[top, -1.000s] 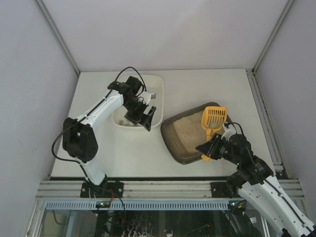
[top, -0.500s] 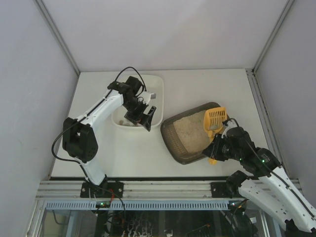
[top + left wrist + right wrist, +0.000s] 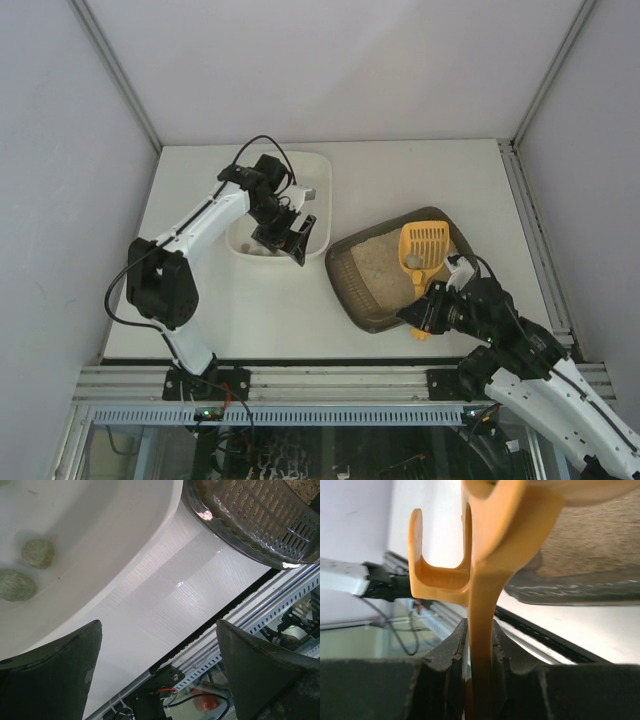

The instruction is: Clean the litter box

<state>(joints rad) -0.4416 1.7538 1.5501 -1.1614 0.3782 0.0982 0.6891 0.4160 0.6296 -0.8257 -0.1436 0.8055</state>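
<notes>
The dark brown litter box [image 3: 345, 288] holds beige litter and sits right of centre on the table. A yellow slotted scoop [image 3: 422, 245] hangs over the litter with a grey clump [image 3: 409, 261] in its bowl. My right gripper [image 3: 428, 314] is at the box's near right rim, shut on the scoop's handle [image 3: 482, 645]. In the right wrist view the box's rim [image 3: 580, 587] lies just past the handle. My left gripper [image 3: 290, 238] is open with nothing in it above the near right corner of the white tub [image 3: 316, 170]. Its view shows two grey clumps [image 3: 37, 553] in the tub [image 3: 100, 520] and the box's rim [image 3: 260, 525].
The table's near edge and a metal rail [image 3: 330, 378] run just in front of the litter box. White side walls close in the table left and right. The tub and litter box stand a short gap apart.
My right arm has swung the scoop left, from the box's far right corner toward the middle of the litter. The left arm has not moved.
</notes>
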